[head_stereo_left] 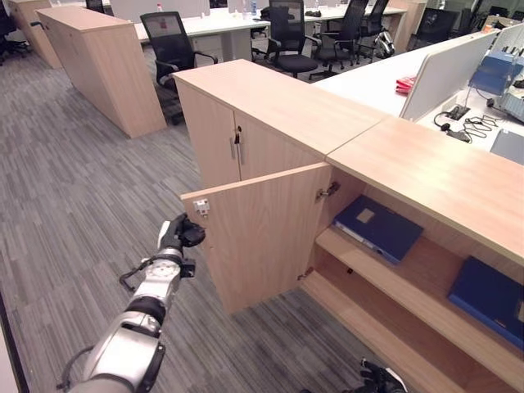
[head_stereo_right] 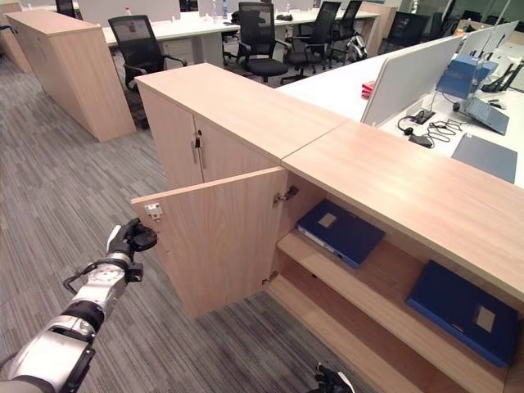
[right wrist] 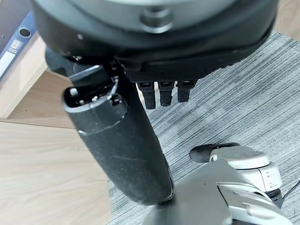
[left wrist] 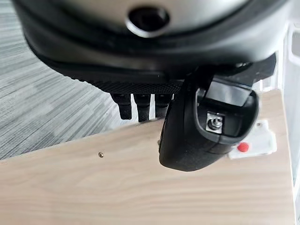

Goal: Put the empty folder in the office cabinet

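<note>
The office cabinet (head_stereo_left: 426, 172) stands with its left door (head_stereo_left: 254, 237) swung wide, inner face towards me. Two blue folders lie flat inside on the upper shelf: one (head_stereo_left: 378, 227) near the hinge, the other (head_stereo_left: 491, 299) farther right. My left hand (head_stereo_left: 182, 233) is at the door's free edge. In the left wrist view its thumb (left wrist: 197, 136) lies on the inner face of the door (left wrist: 140, 187) by a white catch (left wrist: 255, 140), with the fingers (left wrist: 138, 105) reaching over the edge. My right hand (head_stereo_left: 381, 378) hangs low in front of the cabinet, fingers (right wrist: 161, 96) relaxed and holding nothing.
A closed twin cabinet (head_stereo_left: 237, 139) adjoins on the left. Another wooden cabinet (head_stereo_left: 98, 65) stands at the far left. Office chairs (head_stereo_left: 172, 49) and desks fill the back. A white desk divider (head_stereo_left: 446, 74) and cables lie behind the cabinet top. Grey carpet (head_stereo_left: 74, 188) spreads on the left.
</note>
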Robot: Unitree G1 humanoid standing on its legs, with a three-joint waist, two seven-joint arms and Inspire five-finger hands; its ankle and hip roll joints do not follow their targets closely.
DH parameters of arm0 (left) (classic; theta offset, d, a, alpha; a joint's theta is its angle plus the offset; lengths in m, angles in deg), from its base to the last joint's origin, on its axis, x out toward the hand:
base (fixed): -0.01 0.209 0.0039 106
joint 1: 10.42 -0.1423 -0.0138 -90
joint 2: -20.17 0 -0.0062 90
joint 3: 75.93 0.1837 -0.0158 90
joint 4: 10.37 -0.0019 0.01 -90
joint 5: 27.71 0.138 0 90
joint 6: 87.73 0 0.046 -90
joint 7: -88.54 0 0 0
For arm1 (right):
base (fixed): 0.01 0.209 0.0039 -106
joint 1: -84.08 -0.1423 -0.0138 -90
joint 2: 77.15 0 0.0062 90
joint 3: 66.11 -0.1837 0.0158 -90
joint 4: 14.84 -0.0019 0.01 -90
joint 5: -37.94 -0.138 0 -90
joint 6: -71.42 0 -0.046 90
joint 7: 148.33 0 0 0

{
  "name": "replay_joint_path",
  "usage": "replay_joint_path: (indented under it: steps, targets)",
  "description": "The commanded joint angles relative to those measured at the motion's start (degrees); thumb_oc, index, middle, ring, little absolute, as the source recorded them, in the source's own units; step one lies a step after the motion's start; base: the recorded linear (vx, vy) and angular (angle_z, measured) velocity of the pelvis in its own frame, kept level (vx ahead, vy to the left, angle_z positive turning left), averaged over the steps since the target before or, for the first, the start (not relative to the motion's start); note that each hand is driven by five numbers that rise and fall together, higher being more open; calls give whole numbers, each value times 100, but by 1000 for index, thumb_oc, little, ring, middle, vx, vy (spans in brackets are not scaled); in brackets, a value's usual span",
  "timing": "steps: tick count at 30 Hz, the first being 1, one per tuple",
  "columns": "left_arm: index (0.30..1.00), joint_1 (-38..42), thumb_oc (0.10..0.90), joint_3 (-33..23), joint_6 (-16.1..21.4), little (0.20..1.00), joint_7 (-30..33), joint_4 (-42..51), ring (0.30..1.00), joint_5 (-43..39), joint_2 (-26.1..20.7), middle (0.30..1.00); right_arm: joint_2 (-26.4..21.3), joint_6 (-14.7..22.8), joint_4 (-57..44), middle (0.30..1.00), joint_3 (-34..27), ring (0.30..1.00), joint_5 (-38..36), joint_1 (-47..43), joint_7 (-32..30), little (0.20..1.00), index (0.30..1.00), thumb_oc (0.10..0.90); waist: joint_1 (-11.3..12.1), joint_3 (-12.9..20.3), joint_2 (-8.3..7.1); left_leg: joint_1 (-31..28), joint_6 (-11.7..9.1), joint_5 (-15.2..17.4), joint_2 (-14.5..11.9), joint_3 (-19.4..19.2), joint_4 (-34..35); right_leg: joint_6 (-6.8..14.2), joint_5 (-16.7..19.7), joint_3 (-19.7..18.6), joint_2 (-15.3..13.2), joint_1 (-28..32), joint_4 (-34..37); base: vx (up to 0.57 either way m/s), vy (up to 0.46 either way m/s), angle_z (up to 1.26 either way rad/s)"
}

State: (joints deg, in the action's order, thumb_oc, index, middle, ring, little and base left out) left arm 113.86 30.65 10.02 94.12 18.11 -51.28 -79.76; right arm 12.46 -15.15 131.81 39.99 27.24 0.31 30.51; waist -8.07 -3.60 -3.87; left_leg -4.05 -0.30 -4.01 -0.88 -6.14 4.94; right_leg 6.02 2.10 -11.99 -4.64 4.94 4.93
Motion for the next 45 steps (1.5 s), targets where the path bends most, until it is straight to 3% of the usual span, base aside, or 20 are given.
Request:
replay_joint_path:
  steps: [1,6,13,15,16,19,21,24,26,32,35,37,38,40,43,44,45]
  targets:
    - [900,798,800,291,714,900,-365,1084,900,-30,182,900,-250,216,108,900,49,900,54,-325,-58,900,900,800,23,121,146,-448,-248,982,-201,101,4,686,-339,371,-473,-289,-502,0,0,0]
    - [900,4,800,605,779,900,-755,2354,900,-23,315,900,-179,199,46,900,-109,900,53,-281,-23,900,900,800,161,35,103,-389,-196,993,-145,154,-14,703,-315,471,-538,-313,-555,-32,28,4]
    - [900,-608,800,594,767,900,-1024,3345,900,-340,420,900,-78,168,135,900,-277,900,-2,-275,-25,900,900,800,290,-83,71,-251,-163,956,-107,218,-36,689,-291,536,-574,-394,-574,-49,5,5]
    - [900,-833,800,595,775,900,-1081,3794,900,-443,354,900,-76,144,181,900,-341,900,-1,-612,-141,900,900,800,444,-356,179,-30,-168,850,-190,117,-67,758,-220,913,-565,-832,-1086,-249,-27,-2]
    - [900,-835,800,591,771,900,-1081,3800,900,-443,352,900,-77,144,182,900,-340,900,0,-616,-141,900,900,800,442,-353,179,-22,-169,851,-190,117,-70,758,-229,912,-565,-847,-1104,-162,-30,-19]
    - [900,-1612,800,358,703,900,-1322,4408,900,-481,71,900,-69,172,44,900,-367,900,154,-797,-184,900,900,800,750,-428,421,143,-188,692,-421,-329,-175,546,-466,2452,-994,-778,-1847,-163,-25,-47]
    - [900,-1796,800,313,689,900,-1369,4535,900,-414,-11,900,-62,176,12,900,-362,900,181,-806,-175,900,900,800,784,-411,434,153,-185,680,-446,-443,-206,526,-505,2535,-1077,-751,-1987,-96,-51,-72]
    - [900,-2385,800,149,647,900,-1542,4895,900,-297,-258,900,-68,174,36,900,-372,900,275,-944,-153,900,900,800,1028,-322,470,296,-204,621,-562,-776,-366,521,-409,2868,-1392,-513,-2129,-121,-128,-74]
    - [900,-2922,800,13,590,900,-1672,5055,900,-255,-303,900,-74,164,63,900,-366,900,321,-983,-143,900,900,800,1214,-213,376,289,-259,622,-551,-1050,-501,621,-383,2953,-1498,-80,-1607,-83,-241,-97]
    - [900,-3542,800,-178,540,900,-1790,5198,900,-308,-276,900,-212,168,-16,900,-330,900,413,-915,-75,900,900,800,1117,-127,513,241,-488,400,-830,-1223,-532,572,-458,2678,-1103,162,-743,-46,-209,-58]
    - [900,-3671,800,-107,523,900,-1813,5238,900,-268,-182,900,-316,162,-43,900,-367,900,357,-861,-77,900,900,800,961,-151,673,221,-641,210,-1054,-1314,-488,478,-550,2447,-853,213,-476,-57,-218,-37]
    - [900,-3602,800,38,497,900,-1833,5211,900,-218,-73,900,-436,173,81,900,-414,900,338,-874,-123,900,900,800,771,-213,836,182,-787,42,-1270,-1404,-523,371,-661,2304,-649,258,-367,-57,-188,-57]
    - [900,-3596,800,40,499,900,-1833,5205,900,-216,-64,900,-443,175,84,900,-414,900,337,-877,-123,900,900,800,775,-221,849,176,-795,42,-1283,-1406,-525,364,-661,2299,-637,263,-365,-58,-215,-64]
    - [900,-3412,800,339,448,900,-1884,5114,900,-146,123,900,-571,169,229,900,-436,900,330,-881,-183,900,900,800,483,-292,1059,124,-976,-199,-1605,-1527,-648,205,-814,2097,-360,434,-210,-41,-228,-45]
    - [900,-3217,800,556,446,900,-1831,4835,900,-92,369,900,-632,159,283,900,-404,900,314,-905,-234,900,900,800,221,-389,1169,-2,-1076,-267,-1849,-1620,-903,34,-956,1877,-181,508,-242,-19,-170,-65]
    - [900,-3096,800,610,474,900,-1672,4778,900,-136,444,900,-645,131,280,900,-283,900,291,-1033,-291,900,900,800,246,-476,1188,58,-1070,-494,-1765,-1072,-1169,-26,-1004,1652,-100,447,-338,-20,-156,-65]
    - [900,-3071,800,621,492,900,-1617,4735,900,-169,509,900,-631,128,271,900,-216,900,297,-1083,-302,900,900,800,299,-485,1159,137,-990,-418,-1604,-694,-1238,-48,-1007,1516,-101,380,-395,-19,-90,-60]
